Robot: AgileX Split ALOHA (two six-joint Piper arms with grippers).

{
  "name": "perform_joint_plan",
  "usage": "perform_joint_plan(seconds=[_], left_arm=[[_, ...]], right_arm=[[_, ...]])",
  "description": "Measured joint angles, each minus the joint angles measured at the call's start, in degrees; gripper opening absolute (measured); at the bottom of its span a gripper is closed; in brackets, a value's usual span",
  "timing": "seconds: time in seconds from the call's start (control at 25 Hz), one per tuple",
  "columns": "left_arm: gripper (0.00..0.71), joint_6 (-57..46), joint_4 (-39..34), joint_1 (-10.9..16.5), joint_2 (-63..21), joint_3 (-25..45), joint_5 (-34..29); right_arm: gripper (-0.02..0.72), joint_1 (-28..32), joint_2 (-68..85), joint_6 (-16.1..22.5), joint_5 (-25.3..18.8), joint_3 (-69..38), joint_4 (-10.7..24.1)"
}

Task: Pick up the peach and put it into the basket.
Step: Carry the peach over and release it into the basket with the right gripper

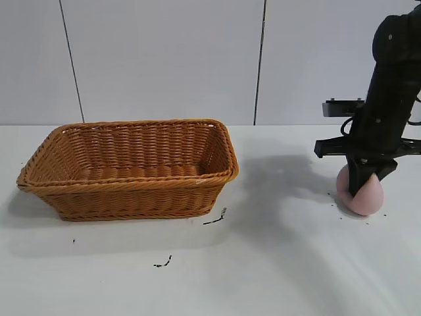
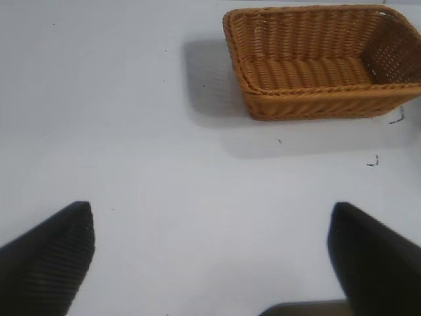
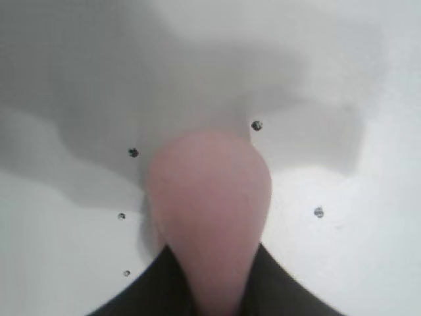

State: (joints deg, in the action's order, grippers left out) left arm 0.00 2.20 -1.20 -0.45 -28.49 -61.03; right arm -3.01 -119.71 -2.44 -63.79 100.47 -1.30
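I see the right gripper (image 1: 364, 186) at the table's right side, pointing almost straight down, its dark fingers (image 1: 356, 179) pinching the peach (image 1: 363, 195) between them. The peach bulges out to either side of the fingers. From the exterior view I cannot tell whether it touches the table (image 1: 276, 263). The basket (image 1: 131, 191) sits well apart to the left, with nothing inside it. My left gripper (image 2: 210, 253) hangs over bare table with its fingers spread wide, the basket beyond it.
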Motion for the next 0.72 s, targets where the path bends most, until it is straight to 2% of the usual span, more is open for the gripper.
perform_joint_plan(seconds=[0.08,0.2,0.36,0.4,0.48,0.72], left_arm=[[0.693,0.0,0.0,0.0,0.0,0.0,0.0],[0.693,0.0,0.0,0.0,0.0,0.0,0.0],[0.693,0.0,0.0,0.0,0.0,0.0,0.0],[0.693,0.0,0.0,0.0,0.0,0.0,0.0],[0.693,0.0,0.0,0.0,0.0,0.0,0.0],[0.693,0.0,0.0,0.0,0.0,0.0,0.0]], right_arm=[[0.023,-1.14,0.75,0.12,-3.44,5.51,0.06],[0.023,-4.31,0.93,0.18,-5.44,12.48,0.13],[0.023,-10.56,-0.69,1.04,-5.62,20.99,0.13],[0.023,-10.56,-0.69,1.04,-5.62,20.99,0.13],[0.023,-16.02,-2.74,1.28,-5.62,25.74,0.13],[0.023,-26.46,-7.34,1.68,-3.4,27.82,-0.11]])
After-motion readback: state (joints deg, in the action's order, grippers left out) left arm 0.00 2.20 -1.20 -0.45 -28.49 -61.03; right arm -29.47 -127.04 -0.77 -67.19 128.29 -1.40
